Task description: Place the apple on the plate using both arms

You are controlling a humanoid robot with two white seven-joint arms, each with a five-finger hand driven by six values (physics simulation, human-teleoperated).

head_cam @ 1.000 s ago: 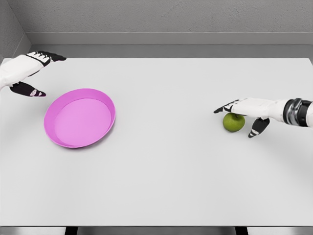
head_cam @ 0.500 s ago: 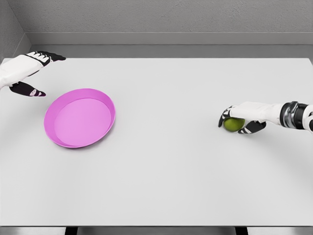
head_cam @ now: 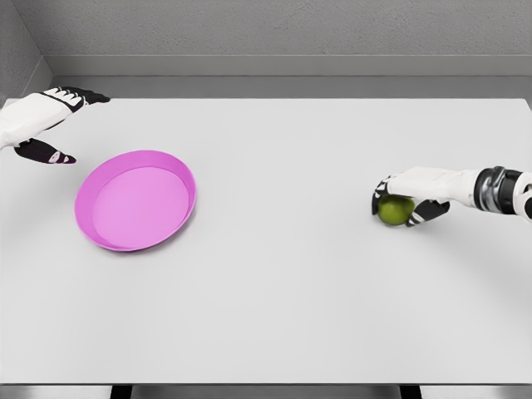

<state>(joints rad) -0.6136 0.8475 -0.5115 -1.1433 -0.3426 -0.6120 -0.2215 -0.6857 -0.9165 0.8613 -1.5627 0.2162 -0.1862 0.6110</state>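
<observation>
The right hand (head_cam: 413, 196) has its fingers (head_cam: 383, 191) curled over the green apple (head_cam: 395, 210) on the surface (head_cam: 283, 283), well apart from the pink plate (head_cam: 135, 199) at the left. Beyond the plate, the left hand (head_cam: 37, 120) hovers with fingers spread, holding nothing.

tabletop (head_cam: 283, 274): bare white span between plate and apple | plate (head_cam: 135, 200): left side, raised pink rim the one low obstacle | left hand (head_cam: 37, 120): hovers just beyond the plate's far-left rim | right hand (head_cam: 407, 198): curled over apple (head_cam: 395, 210), far right | back wall (head_cam: 283, 33): borders the far edge
</observation>
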